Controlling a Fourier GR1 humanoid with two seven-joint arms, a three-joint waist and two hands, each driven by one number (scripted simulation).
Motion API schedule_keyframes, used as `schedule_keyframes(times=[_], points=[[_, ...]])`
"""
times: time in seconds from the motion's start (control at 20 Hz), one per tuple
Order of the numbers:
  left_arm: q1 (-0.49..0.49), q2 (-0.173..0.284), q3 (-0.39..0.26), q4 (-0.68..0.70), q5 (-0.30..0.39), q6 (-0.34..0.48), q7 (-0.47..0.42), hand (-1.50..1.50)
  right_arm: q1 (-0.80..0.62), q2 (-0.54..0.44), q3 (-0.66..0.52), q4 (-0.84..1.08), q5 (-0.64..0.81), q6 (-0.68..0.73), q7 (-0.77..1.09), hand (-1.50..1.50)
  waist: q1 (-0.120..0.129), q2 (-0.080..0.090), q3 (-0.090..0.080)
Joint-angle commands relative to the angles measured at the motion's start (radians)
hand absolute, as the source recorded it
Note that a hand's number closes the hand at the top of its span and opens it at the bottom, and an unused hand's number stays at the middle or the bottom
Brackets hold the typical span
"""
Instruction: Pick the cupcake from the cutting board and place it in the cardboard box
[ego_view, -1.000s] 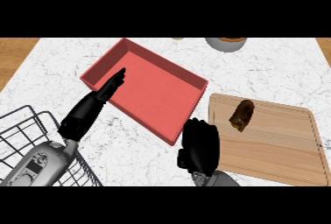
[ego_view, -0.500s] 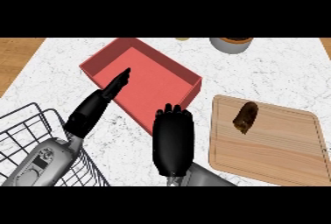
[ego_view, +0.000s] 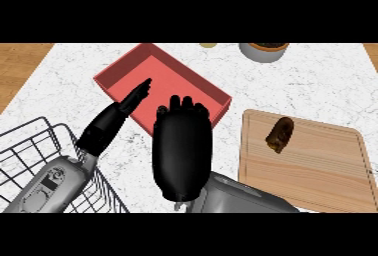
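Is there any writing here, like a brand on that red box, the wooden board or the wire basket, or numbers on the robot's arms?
None: no word, number, label or sign can be read anywhere.
Red box: plain walls.
Wooden cutting board: only wood grain.
Wire basket: bare wire.
Left forearm: small dark markings, too blurred to read as text.
Bowl at the top edge: no marking visible.
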Motion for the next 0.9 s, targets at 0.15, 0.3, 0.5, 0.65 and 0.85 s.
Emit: schedule_keyframes(times=[0.15,0.3,0.5,0.65,0.85], points=[[0.023,-0.047,-0.011,0.020,0.014,0.027,0.001,0.00,-0.152,0.017,-0.074,0.035,-0.007,0.019,0.270,1.50,-0.005,0.000,-0.010],[0.018,-0.037,-0.010,0.019,0.028,0.014,0.009,0.00,-0.196,0.017,-0.102,0.064,-0.001,0.020,0.283,1.50,-0.004,-0.001,-0.010],[0.015,-0.031,-0.011,0.021,0.022,0.020,-0.005,0.00,-0.255,0.017,-0.159,0.126,-0.021,0.010,0.283,1.50,0.000,0.007,-0.009],[-0.001,-0.045,-0.015,0.033,0.025,0.027,-0.005,0.00,-0.329,0.017,-0.206,0.165,-0.058,0.019,0.283,1.50,-0.007,0.012,-0.009],[0.011,-0.038,-0.023,0.030,0.022,0.036,-0.013,0.00,-0.385,0.017,-0.250,0.240,-0.072,-0.026,0.283,1.50,-0.004,0.014,-0.008]])
